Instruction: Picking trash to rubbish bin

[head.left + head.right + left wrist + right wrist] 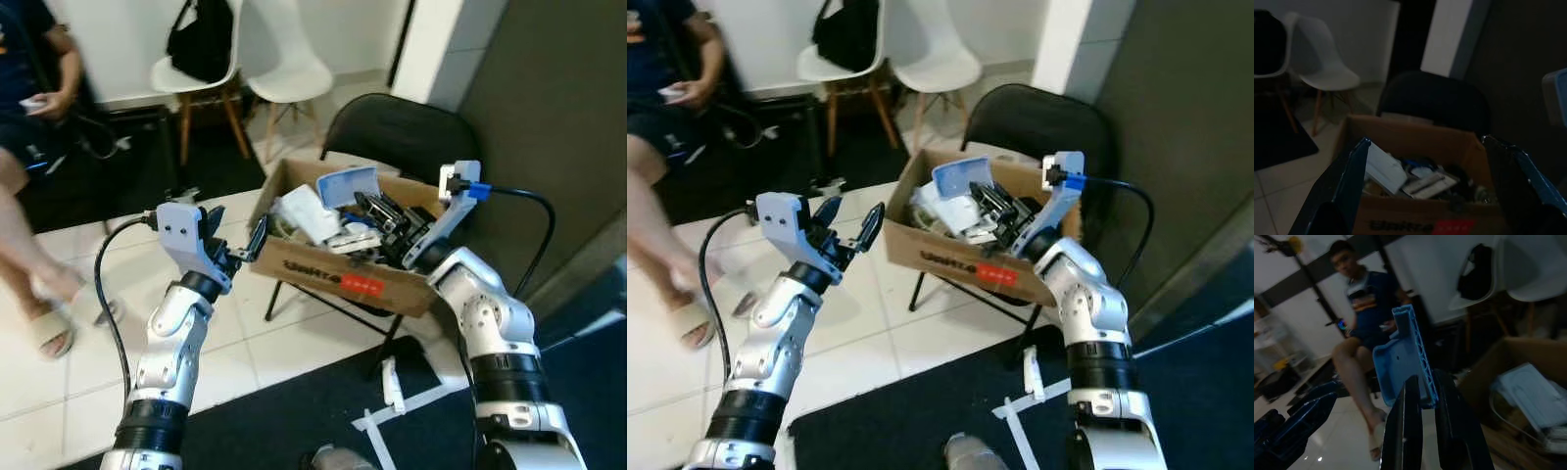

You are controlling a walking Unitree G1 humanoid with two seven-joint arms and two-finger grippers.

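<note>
A cardboard box full of trash rests on a black folding chair. My right gripper reaches over the box from the right and is shut on a light blue plastic tray piece held above the contents. In the right wrist view the blue piece stands upright, pinched between the two black fingers. My left gripper hovers open just off the box's left corner, holding nothing. Between its fingers the left wrist view takes in the box with white packets inside.
A person sits at the far left, legs stretched over the tiled floor. Two white chairs stand behind, one carrying a black bag. A dark wall closes the right side. White tape strips lie on the dark mat.
</note>
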